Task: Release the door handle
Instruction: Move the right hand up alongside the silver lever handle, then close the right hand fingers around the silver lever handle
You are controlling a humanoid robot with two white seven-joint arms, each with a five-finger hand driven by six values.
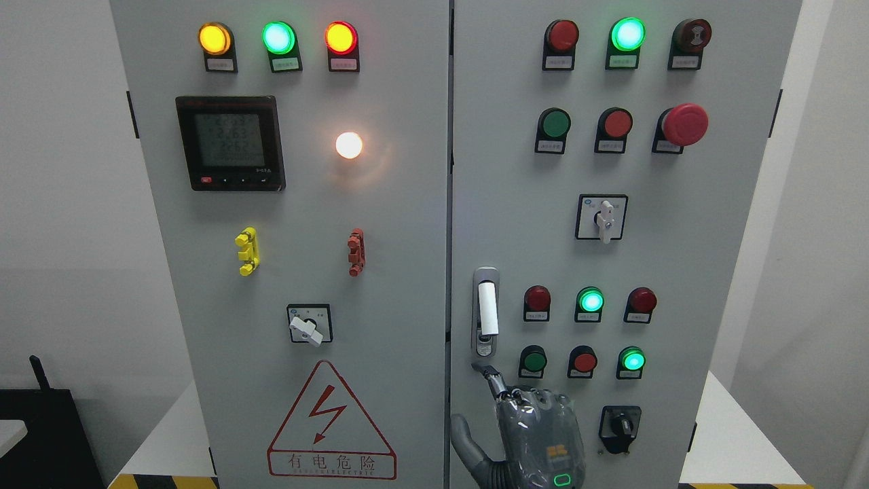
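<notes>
The door handle (pixel 487 309) is a white lever in a grey recessed plate with a keyhole at its foot, on the left edge of the cabinet's right door (pixel 713 272). My right hand (pixel 506 407) rises from the bottom edge, below the handle and apart from it. Its index fingertip (pixel 483 370) points up, a short gap under the plate. The thumb (pixel 464 441) sticks out to the left, over the seam between the doors. The other fingers are bent at the knuckles and nothing is in the hand. Both doors look shut. The left arm is out of view.
The right door carries several lamps and push buttons (pixel 590 301), a red mushroom stop button (pixel 684 124), a white rotary switch (pixel 604 219) and a black selector (pixel 620 428) beside my hand. The left door holds a meter (pixel 231 142) and a warning triangle (pixel 330 424).
</notes>
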